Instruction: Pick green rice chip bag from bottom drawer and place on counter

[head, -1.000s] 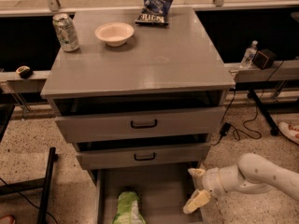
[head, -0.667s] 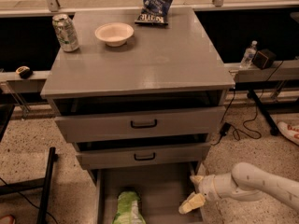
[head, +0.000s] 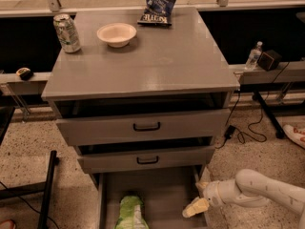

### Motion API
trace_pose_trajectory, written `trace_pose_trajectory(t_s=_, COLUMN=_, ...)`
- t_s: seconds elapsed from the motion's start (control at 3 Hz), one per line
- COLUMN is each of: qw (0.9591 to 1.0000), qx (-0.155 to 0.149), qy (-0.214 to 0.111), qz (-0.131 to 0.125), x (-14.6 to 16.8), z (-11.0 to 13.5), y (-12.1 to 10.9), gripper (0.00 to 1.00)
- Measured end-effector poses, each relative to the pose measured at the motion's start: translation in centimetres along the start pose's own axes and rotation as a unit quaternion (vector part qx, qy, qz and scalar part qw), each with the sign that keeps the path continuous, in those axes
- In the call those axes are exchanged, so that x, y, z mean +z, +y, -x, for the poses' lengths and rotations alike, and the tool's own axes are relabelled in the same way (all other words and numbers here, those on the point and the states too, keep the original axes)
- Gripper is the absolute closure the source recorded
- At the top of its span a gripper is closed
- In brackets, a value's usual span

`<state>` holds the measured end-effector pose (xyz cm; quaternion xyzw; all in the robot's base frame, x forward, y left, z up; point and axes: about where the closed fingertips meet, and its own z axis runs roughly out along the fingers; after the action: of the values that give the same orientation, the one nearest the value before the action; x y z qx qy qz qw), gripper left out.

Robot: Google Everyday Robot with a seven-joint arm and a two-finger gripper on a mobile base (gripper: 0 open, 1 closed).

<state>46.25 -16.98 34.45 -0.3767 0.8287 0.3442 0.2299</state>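
Observation:
The green rice chip bag [head: 130, 213] lies in the open bottom drawer [head: 162, 187], at its front left, partly cut off by the lower edge of the view. My gripper [head: 196, 198] is at the end of the white arm coming in from the lower right; it hangs over the drawer's right side, to the right of the bag and apart from it. Its cream fingers [head: 195, 207] stand spread, with nothing between them. The counter [head: 167, 61] is the grey top of the cabinet.
On the counter stand a drink can [head: 66, 33], a white bowl [head: 116, 34] and a dark blue chip bag [head: 158, 6]. The two upper drawers [head: 143, 127] are slightly open. A black stand leg [head: 47, 190] is at the left, cables and a bottle [head: 254, 56] at the right.
My gripper and arm have lowered and shifted slightly left over the right side of the bottom drawer. The bag has not moved.

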Motion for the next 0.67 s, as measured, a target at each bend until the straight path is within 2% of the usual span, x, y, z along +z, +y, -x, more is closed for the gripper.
trace_pose_trajectory(t_s=0.33, qw=0.9991, qx=-0.012, qy=0.008, qz=0.040, x=2.9, z=-0.1, y=1.1, gripper=0.00)
trace_pose_trajectory(t_s=0.67, qw=0.9973, qx=-0.029, qy=0.010, qz=0.067, x=7.7, z=-0.1, y=3.9, gripper=0.00)
